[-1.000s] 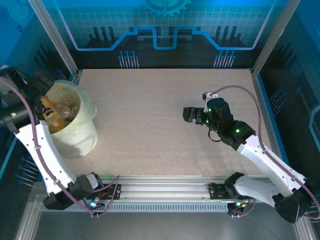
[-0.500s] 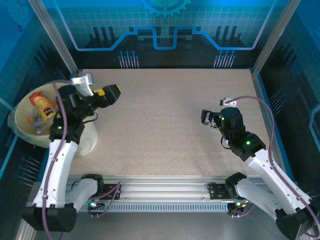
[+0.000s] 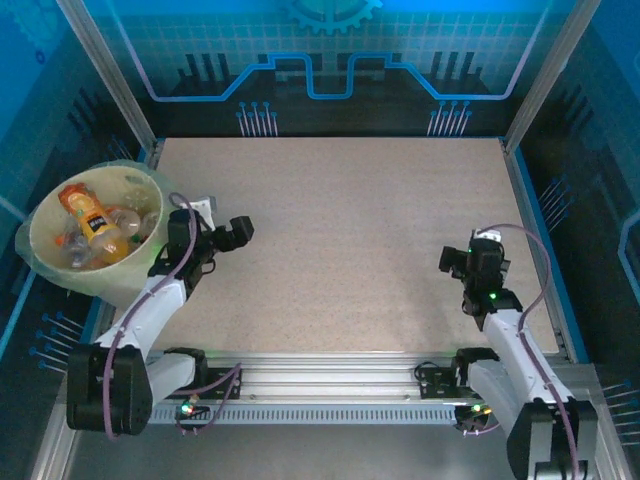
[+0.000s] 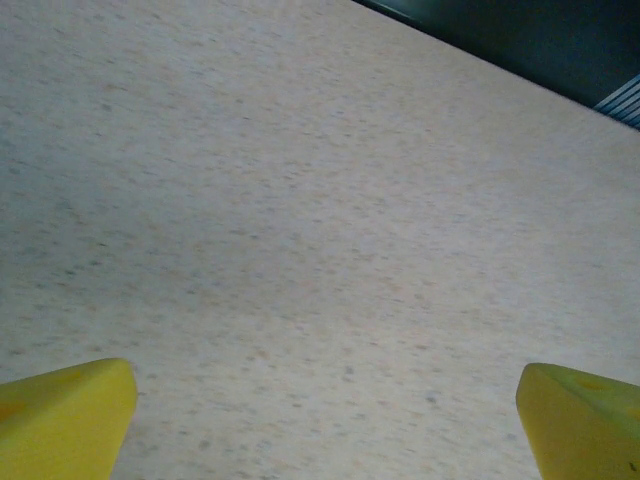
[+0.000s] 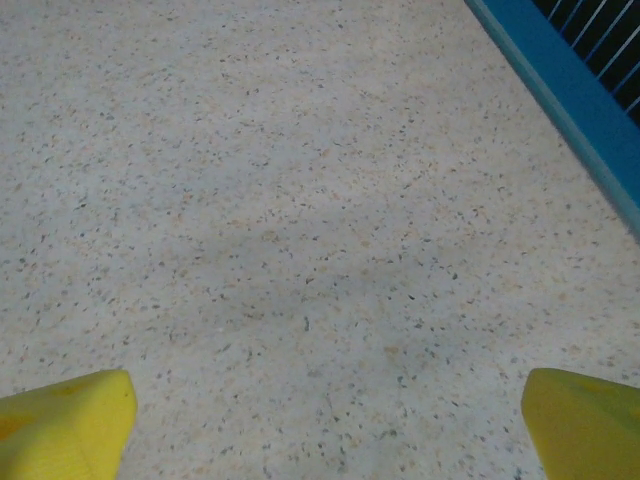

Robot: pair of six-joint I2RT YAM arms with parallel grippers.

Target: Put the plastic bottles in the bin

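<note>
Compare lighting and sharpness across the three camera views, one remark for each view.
Top external: blue cast on the walls, table evenly lit, bottles in the bin clear enough to tell colours. Left wrist: table grain soft and smeared, probably motion blur. Right wrist: speckles crisp, a faint broad shadow across the middle.

The plastic bottles [image 3: 92, 224] lie jumbled inside the round cream bin [image 3: 125, 283], an orange-labelled one on top.

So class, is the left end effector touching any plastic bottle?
Apart. Top view: the left end effector sits over table; the plastic bottles lie inside the bin.
</note>
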